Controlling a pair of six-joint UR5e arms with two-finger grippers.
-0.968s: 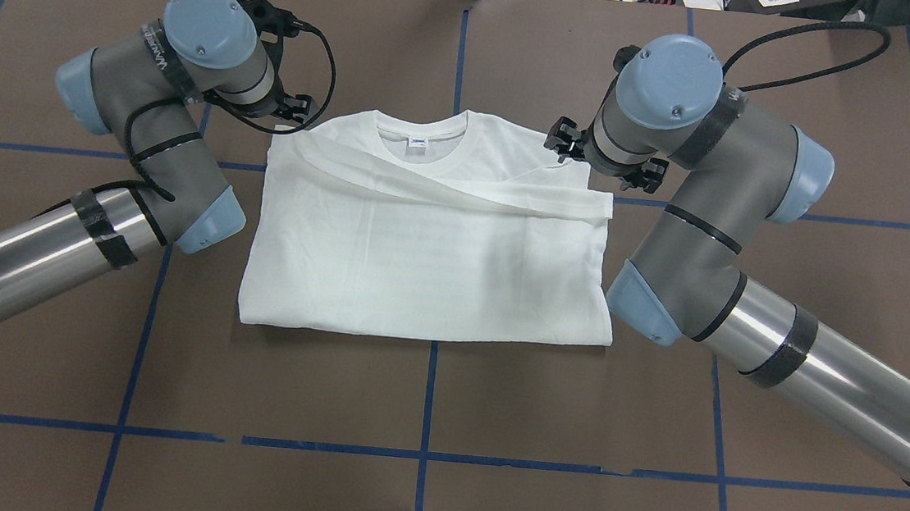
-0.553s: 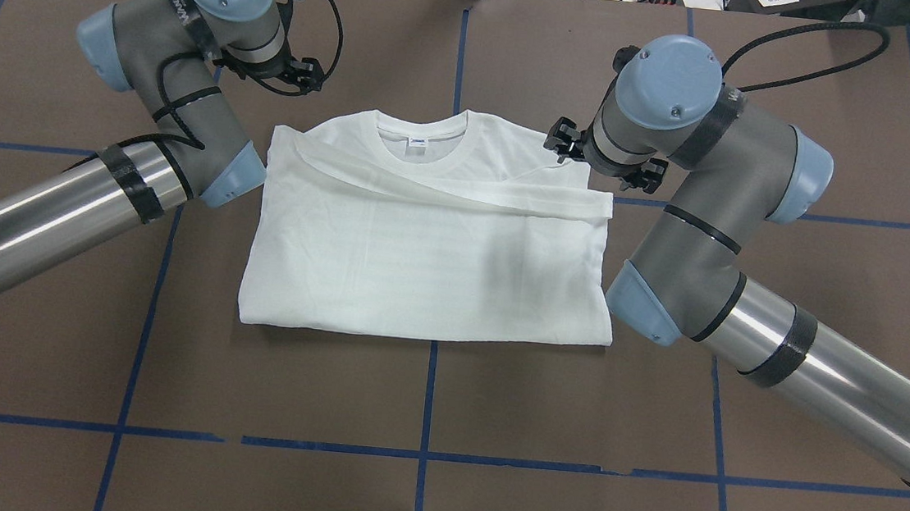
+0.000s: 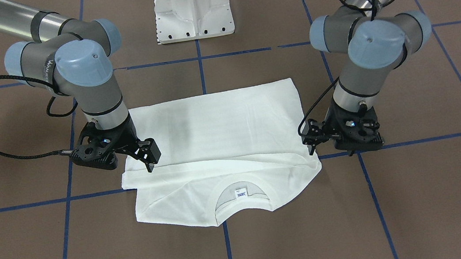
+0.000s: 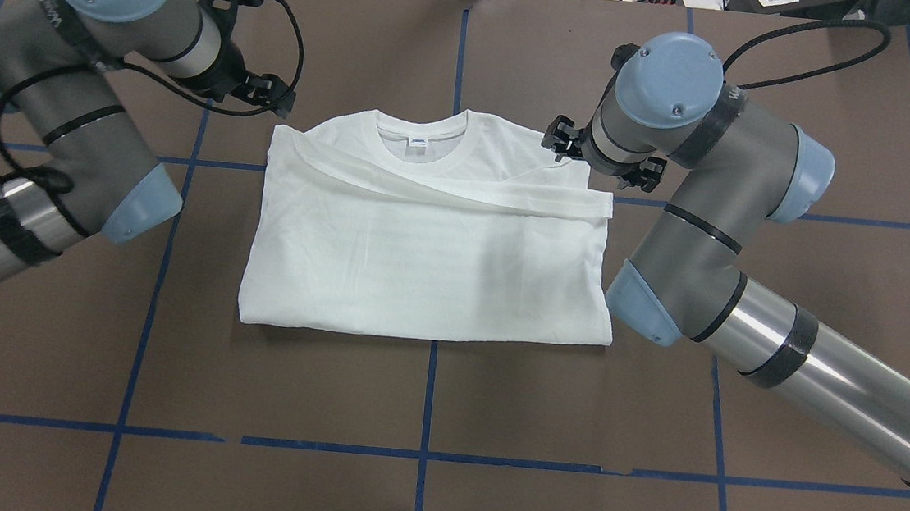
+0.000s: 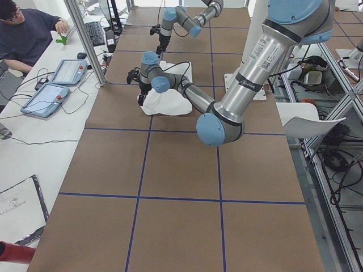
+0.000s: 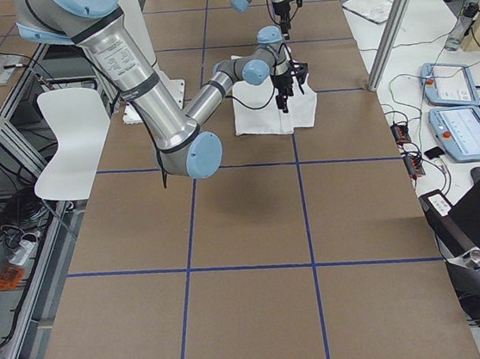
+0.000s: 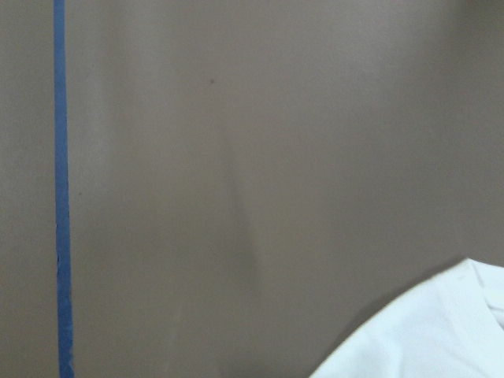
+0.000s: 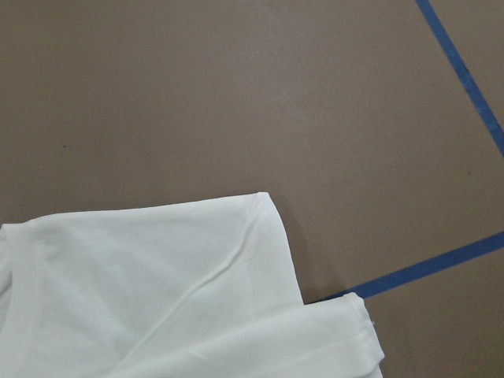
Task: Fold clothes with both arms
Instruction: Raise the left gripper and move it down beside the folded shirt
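Now the shirt lies flat mid-table, sleeves crossed over its chest, with the left gripper just off one shoulder and the right gripper above the other, likely poised to pinch both corners; neither holds cloth, and both are wide open.

Blue tape lines are crossing the brown tabletop bearing a white pedestal base. A person is sitting alongside.

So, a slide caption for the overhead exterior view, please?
White T-shirt, sleeves folded across, between left gripper and right gripper at its shoulders.
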